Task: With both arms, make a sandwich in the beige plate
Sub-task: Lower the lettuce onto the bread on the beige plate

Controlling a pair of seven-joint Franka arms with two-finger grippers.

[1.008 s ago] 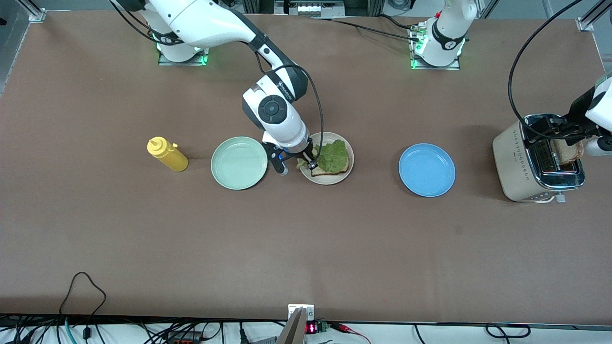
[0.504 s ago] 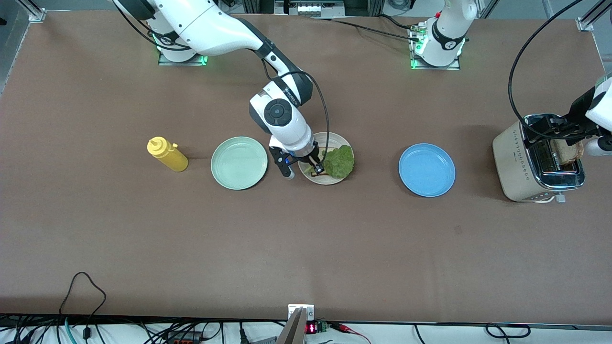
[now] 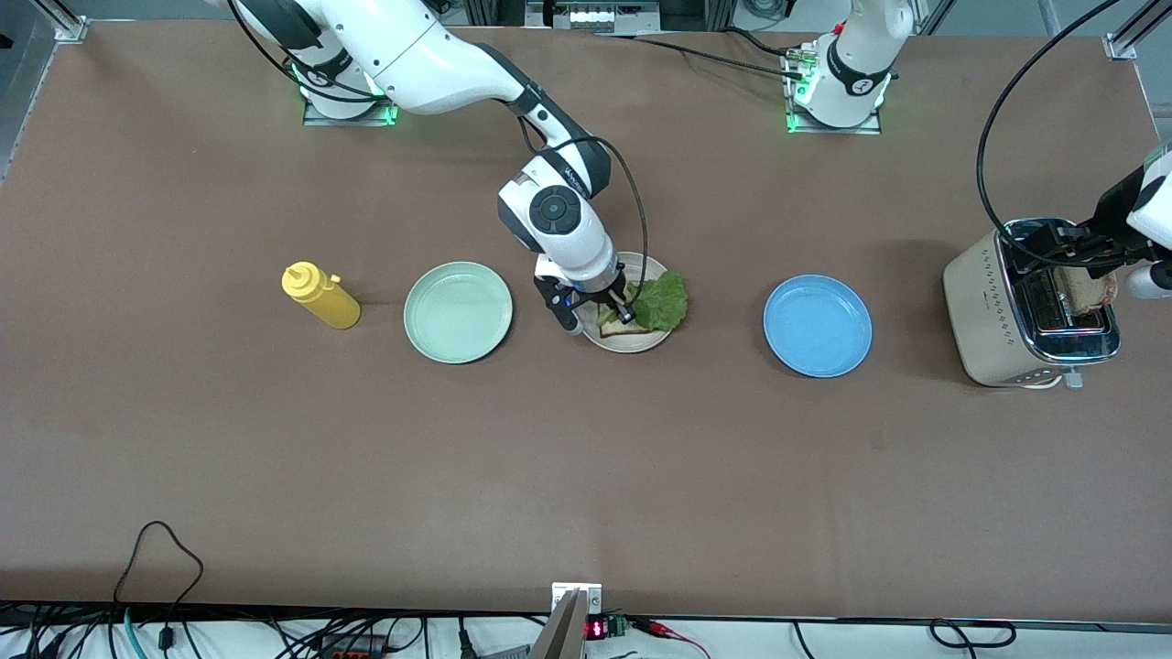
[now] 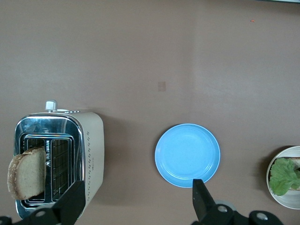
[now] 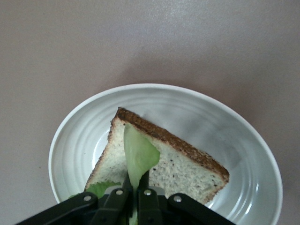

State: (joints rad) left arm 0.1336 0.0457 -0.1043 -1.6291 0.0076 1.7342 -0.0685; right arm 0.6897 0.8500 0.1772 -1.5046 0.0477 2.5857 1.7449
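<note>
The beige plate (image 3: 651, 340) stands mid-table and holds one toast slice (image 3: 619, 328). My right gripper (image 3: 626, 314) is low over that plate, shut on a ruffled green lettuce leaf (image 3: 662, 301) that drapes over the plate's rim toward the left arm's end. In the right wrist view the right gripper (image 5: 137, 181) pinches the leaf (image 5: 138, 153) just above the toast (image 5: 178, 161) in the plate (image 5: 253, 140). A second toast slice (image 3: 1096, 293) stands in the toaster (image 3: 993, 311). My left gripper (image 3: 1071, 249) is open and empty above the toaster; it also shows in the left wrist view (image 4: 138, 187), with that toast (image 4: 26, 173).
A mint green plate (image 3: 458, 311) and a yellow squeeze bottle (image 3: 320, 296) lie toward the right arm's end. A blue plate (image 3: 817, 326) sits between the beige plate and the toaster, also in the left wrist view (image 4: 187, 154).
My right gripper has moved toward the left arm's end over the beige plate, pulling the lettuce with it and uncovering more toast. The left arm has stayed put.
</note>
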